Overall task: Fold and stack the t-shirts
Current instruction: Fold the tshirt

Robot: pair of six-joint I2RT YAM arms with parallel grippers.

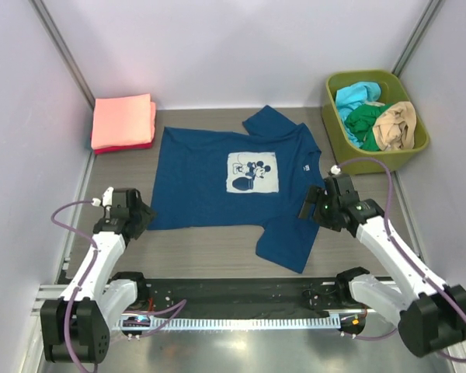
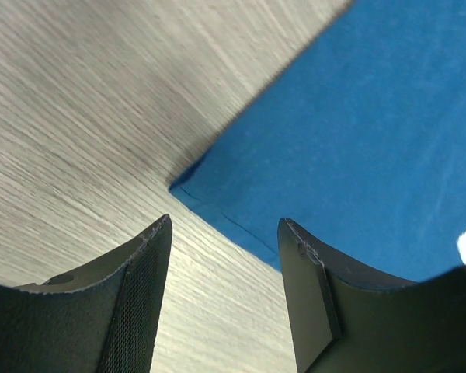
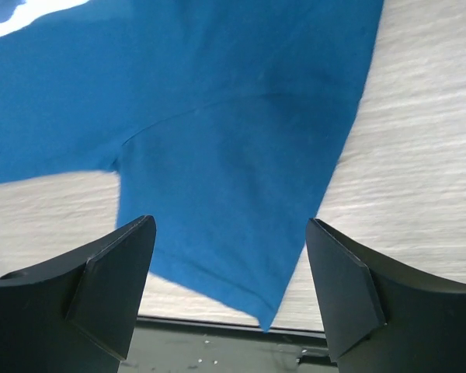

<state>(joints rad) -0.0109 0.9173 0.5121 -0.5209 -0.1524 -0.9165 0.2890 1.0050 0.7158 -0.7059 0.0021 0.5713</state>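
— Where is the navy t-shirt (image 1: 233,183)?

— Spread flat on the counter (image 1: 210,249), white mouse print facing up, hem toward the left arm and collar toward the right arm. One sleeve points to the far side, the other to the near edge.

— And the left hand (image 2: 225,225)?

— Wide apart, nothing between the fingers. From its wrist camera the near corner of the hem lies right below the gap, with bare wood beside it. Whether a fingertip touches the cloth I cannot tell.

— The right hand (image 3: 231,225)?

— Also spread wide and holding nothing. It hangs over the near sleeve, close to where the sleeve joins the body. The sleeve's edge runs between the two fingers; contact with the cloth is not clear here either.

— Any other shirts?

— A folded salmon-pink tee (image 1: 123,119) lies on a folded red tee (image 1: 124,147) in the far left corner, well apart from the navy one. At far right a green bin (image 1: 370,76) holds a cyan tee (image 1: 356,97), a green tee (image 1: 365,120) and a tan tee (image 1: 396,126), all crumpled together.
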